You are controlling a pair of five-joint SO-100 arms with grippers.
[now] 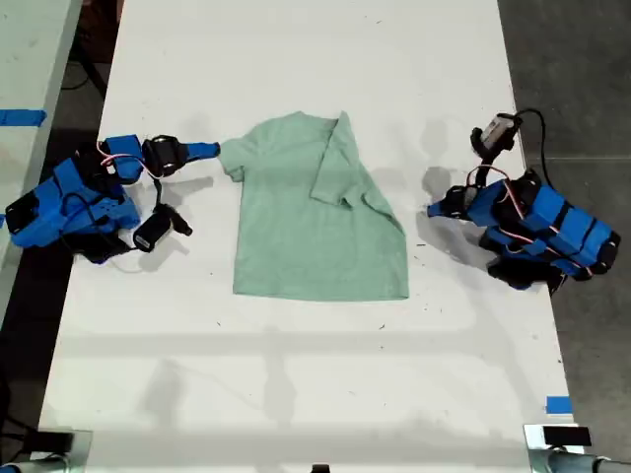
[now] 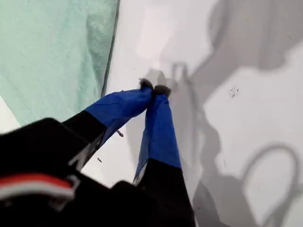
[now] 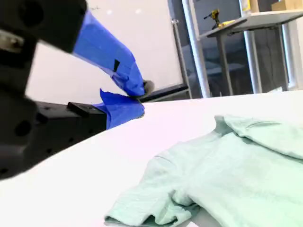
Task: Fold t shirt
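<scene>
1. Mint-green cloth is what you are working with: the t shirt [image 1: 315, 236] lies flat in the middle of the white table [image 1: 296, 394], between my two arms. One sleeve [image 1: 340, 163] is already turned in over the chest.
2. Expect it to be light, soft and limp. I judge it will sag and drag instead of holding a shape, so lift any corner clear of the table before carrying it across.
3. Take hold at an edge where the cloth has body: the bunched sleeve [image 3: 151, 203] nearest my second gripper [image 1: 209, 150], or the hem corner below it. A pinch on the flat middle would likely only wrinkle it.
4. My first gripper [image 2: 154, 87] has its taped tips pressed together on nothing. It sits over bare table just beside the shirt's edge, towards the exterior view's right, on an arm that is tucked back.
5. My second gripper reaches out low along the table from the exterior view's left, its tip just short of that sleeve. The jaws look closed and hold no cloth, so you must spread them before any grasp.
</scene>
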